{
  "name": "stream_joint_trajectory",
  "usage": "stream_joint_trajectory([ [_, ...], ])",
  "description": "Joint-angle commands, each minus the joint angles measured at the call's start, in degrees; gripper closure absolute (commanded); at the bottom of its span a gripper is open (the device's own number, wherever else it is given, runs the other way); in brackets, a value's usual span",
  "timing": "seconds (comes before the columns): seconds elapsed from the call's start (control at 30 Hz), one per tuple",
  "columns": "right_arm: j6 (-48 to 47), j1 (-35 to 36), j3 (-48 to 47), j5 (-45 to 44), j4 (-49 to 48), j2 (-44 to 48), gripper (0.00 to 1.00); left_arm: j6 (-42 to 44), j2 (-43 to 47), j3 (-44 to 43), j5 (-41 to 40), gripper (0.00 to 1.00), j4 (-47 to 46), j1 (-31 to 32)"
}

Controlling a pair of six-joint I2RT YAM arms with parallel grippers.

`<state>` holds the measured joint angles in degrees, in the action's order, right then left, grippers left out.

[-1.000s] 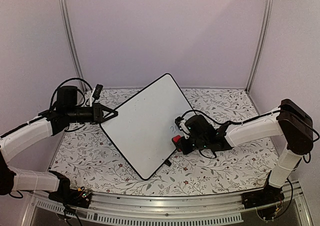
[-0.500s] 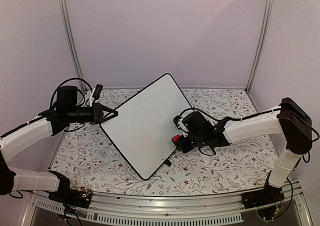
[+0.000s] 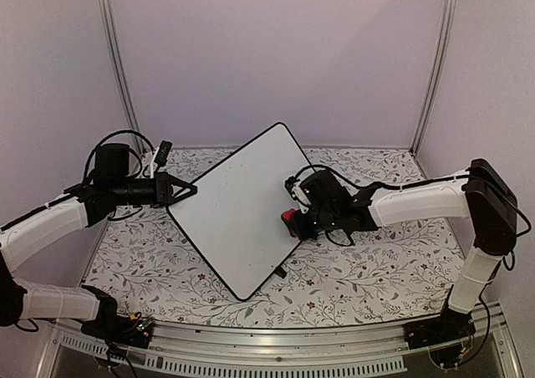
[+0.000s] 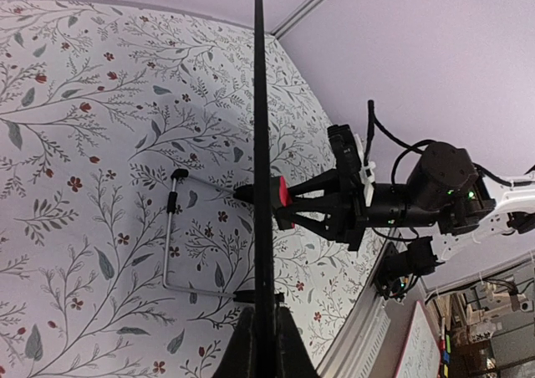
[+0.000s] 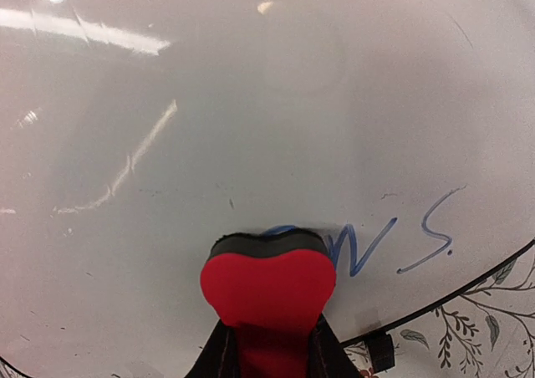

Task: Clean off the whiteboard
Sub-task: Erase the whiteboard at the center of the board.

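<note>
Clamped whiteboard (image 3: 238,211) edge in left gripper (image 3: 191,190); pressed red eraser (image 5: 267,282), pinched by right gripper (image 3: 292,221), against glossy surface beside blue writing (image 5: 376,244). Floral tabletop (image 3: 359,269), lilac walls (image 3: 276,52).

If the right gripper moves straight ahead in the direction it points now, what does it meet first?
The whiteboard. The right gripper holds a red eraser whose dark pad seems to touch the white surface, at the left end of the blue writing, so the board would stop it at once.
</note>
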<state>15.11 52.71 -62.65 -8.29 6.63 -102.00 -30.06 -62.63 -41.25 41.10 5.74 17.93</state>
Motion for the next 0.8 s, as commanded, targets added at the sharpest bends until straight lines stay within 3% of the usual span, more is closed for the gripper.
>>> stream_joint_trajectory([
  [0.0, -0.8, -1.5, -3.1, -0.9, -1.3, -2.0, 1.00, 2.7, 0.3, 0.9, 5.7, 1.00, -0.7, 0.9],
  [0.33, -1.1, -2.8, -5.7, 1.0, -1.2, -2.9, 1.00, 2.7, 0.4, 1.0, 5.6, 1.00, -0.7, 0.9],
  [0.77, 1.5, -2.8, 3.0, 3.0, -4.0, -1.2, 1.00, 2.7, 0.1, 0.9, 5.7, 1.00, -0.7, 0.8],
])
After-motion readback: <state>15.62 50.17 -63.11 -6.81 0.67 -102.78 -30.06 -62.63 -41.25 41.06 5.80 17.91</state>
